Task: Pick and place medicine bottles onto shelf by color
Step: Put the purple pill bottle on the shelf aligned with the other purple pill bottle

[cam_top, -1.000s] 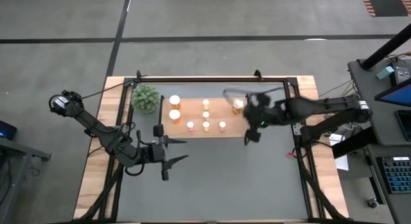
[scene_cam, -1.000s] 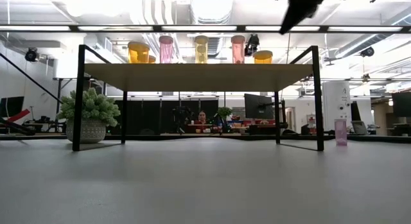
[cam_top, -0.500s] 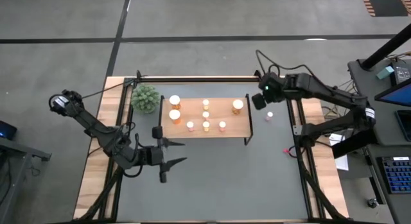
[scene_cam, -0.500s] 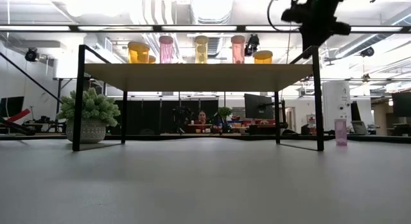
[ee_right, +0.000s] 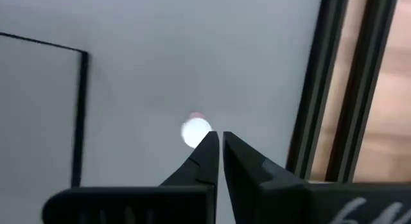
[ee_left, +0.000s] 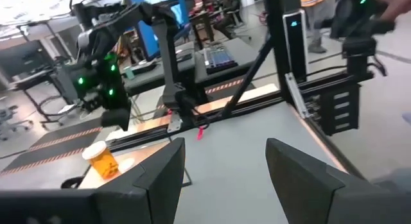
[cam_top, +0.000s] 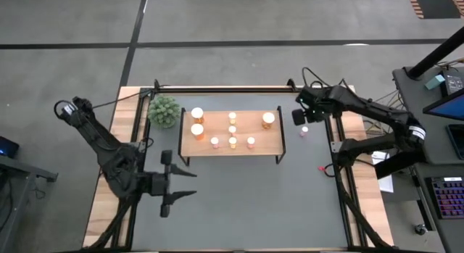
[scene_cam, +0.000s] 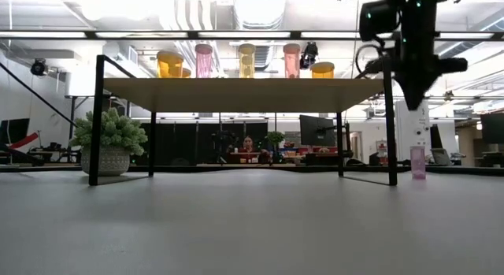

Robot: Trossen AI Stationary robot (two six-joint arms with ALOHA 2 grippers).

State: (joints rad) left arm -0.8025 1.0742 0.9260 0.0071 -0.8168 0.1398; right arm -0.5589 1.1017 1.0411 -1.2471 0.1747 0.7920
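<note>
Your right claw hangs above the pink bottle, which stands alone on the grey surface just beside the shelf, off its right end. The fingers are pressed together and hold nothing. Come down like that and the tips will strike the white cap and tip the bottle, perhaps rolling it to the black rail, so spread them first. From the wrist view I cannot be sure the claw is centred on the cap; it looks slightly to one side. Eight bottles already stand on the shelf. Your left claw waits spread and empty near the front left, well apart.
</note>
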